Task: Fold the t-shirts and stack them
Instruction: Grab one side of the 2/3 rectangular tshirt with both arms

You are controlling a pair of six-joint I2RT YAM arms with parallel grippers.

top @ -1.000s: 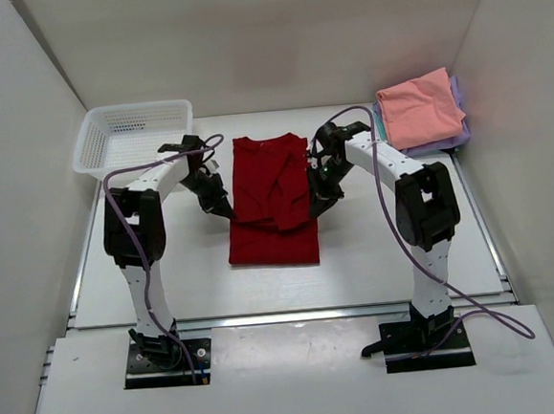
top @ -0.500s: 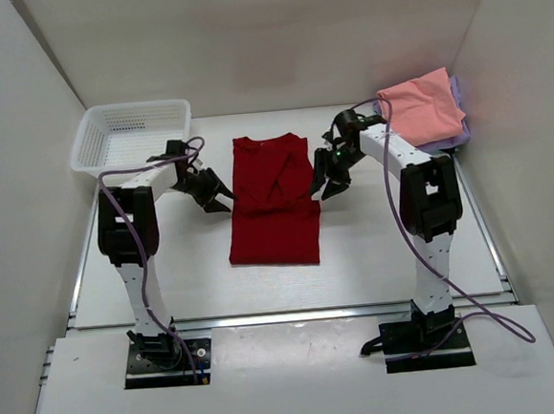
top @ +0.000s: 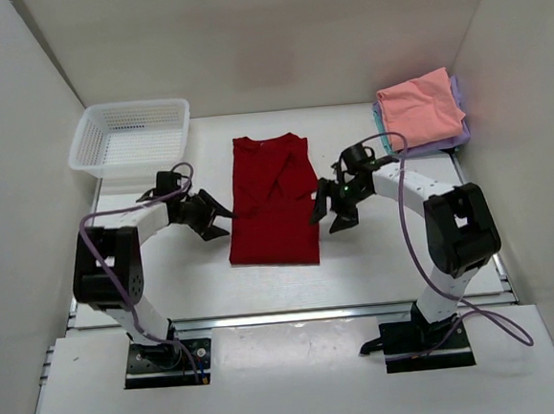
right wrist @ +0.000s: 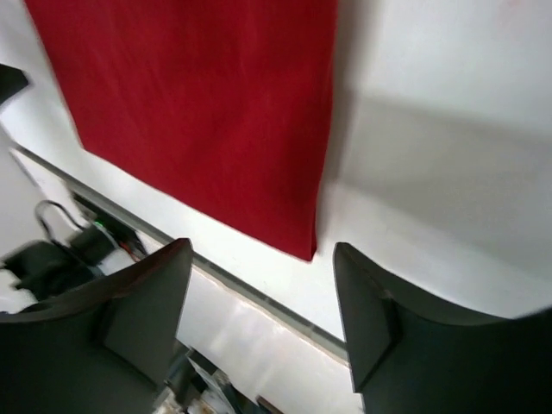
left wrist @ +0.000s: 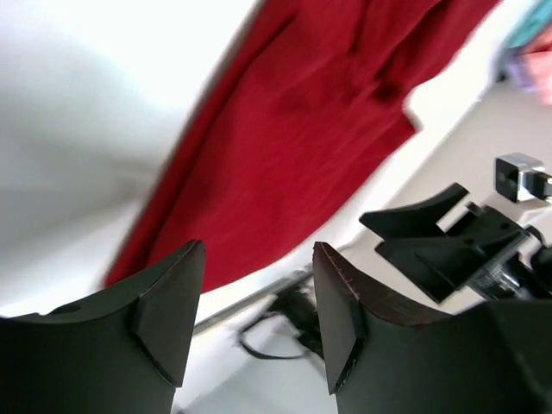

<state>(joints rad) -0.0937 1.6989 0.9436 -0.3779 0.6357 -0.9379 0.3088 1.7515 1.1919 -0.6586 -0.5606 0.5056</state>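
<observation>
The dark red t-shirt (top: 275,199) lies flat in the middle of the table, sleeves folded in, as a long rectangle. My left gripper (top: 217,221) stands open just off its left edge, nothing between the fingers. My right gripper (top: 327,215) stands open just off the right edge, also empty. The left wrist view shows the red cloth (left wrist: 293,129) beyond the open left gripper (left wrist: 259,319). In the right wrist view the shirt's near corner (right wrist: 297,233) lies ahead of the open right gripper (right wrist: 263,319). Folded t-shirts are stacked at the back right: salmon pink (top: 421,107) on lavender (top: 459,137), with a teal edge (top: 378,118).
A white mesh basket (top: 130,167) stands at the back left, with nothing showing inside it. White walls close in the table on three sides. The table's metal front rail (top: 285,315) runs near the arm bases.
Both grippers have opened and let go of the red shirt's folded sides. They swung out and back, then came toward the near half of the shirt, one on each side.
</observation>
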